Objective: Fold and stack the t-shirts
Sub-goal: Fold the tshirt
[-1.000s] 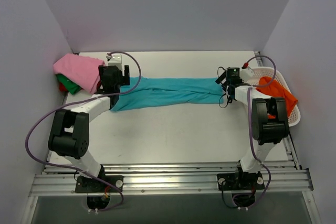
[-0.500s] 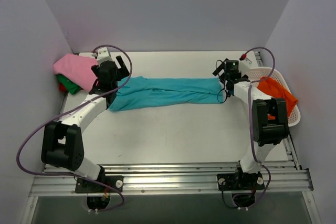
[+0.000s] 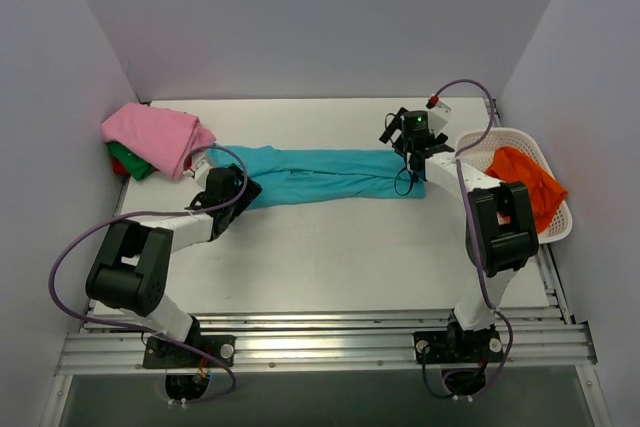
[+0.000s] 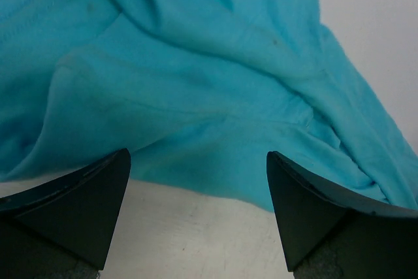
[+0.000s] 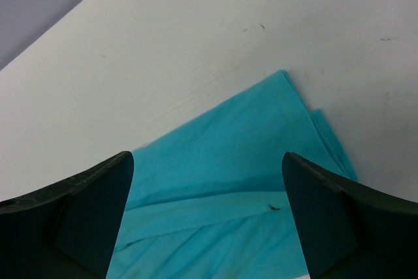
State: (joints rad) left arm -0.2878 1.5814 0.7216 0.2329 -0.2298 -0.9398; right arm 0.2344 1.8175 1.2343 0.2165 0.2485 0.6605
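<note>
The teal t-shirt (image 3: pixel 320 172) lies stretched in a long band across the middle of the table. My left gripper (image 3: pixel 236 188) is low at its near left edge, open and holding nothing. In the left wrist view rumpled teal cloth (image 4: pixel 196 63) fills the space ahead of the left gripper (image 4: pixel 197 156). My right gripper (image 3: pixel 405 145) hovers open over the shirt's right end. The right wrist view shows a flat teal corner (image 5: pixel 228 174) under the right gripper (image 5: pixel 208 158). A pink t-shirt (image 3: pixel 152 133) lies on top of a green one (image 3: pixel 129 159) at the back left.
A white lattice basket (image 3: pixel 556 227) stands at the right edge with an orange t-shirt (image 3: pixel 527 175) in it. A sliver of red cloth (image 3: pixel 118 165) shows under the green shirt. Grey walls close in the table on three sides.
My left gripper has swung from the shirt's far left end round to its near left edge and dropped low. My right gripper has moved left and back over the shirt's right end.
</note>
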